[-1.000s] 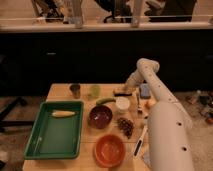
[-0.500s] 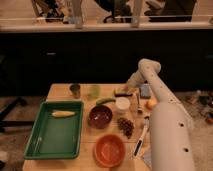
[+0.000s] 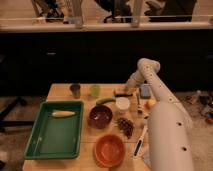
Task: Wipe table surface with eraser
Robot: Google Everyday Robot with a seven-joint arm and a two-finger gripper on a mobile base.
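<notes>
The gripper (image 3: 128,88) is at the far side of the table (image 3: 60,92). Its fingers are shut right at the eraser (image 3: 120,92), which lies on the table just behind the white cup (image 3: 122,103).

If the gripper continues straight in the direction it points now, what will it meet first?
The eraser. The gripper, at the far edge of the table, points down at it and seems to touch it, though depth is unclear. Below that is only the table.
</notes>
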